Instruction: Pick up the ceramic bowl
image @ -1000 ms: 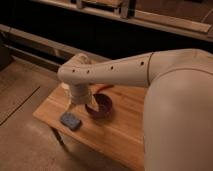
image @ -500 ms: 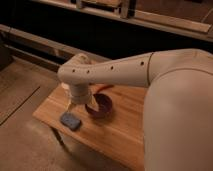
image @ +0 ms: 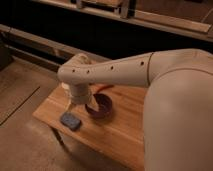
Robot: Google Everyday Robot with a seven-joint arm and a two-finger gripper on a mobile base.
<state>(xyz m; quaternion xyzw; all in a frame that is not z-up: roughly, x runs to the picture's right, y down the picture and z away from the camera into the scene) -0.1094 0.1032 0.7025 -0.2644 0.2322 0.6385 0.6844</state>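
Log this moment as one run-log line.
gripper: higher than rim of round dark-purple ceramic bowl | bowl: on wooden table | flat blue-grey rectangular block: apart from bowl

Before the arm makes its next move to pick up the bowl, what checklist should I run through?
1. The bowl sits upright on the table: ok.
2. The tool is down at the bowl's rim: not yet.
3. Hold on the bowl: none, the gripper is open.
4. The blue block lies apart from the bowl: ok.
5. The bowl is back from the table's edges: ok.
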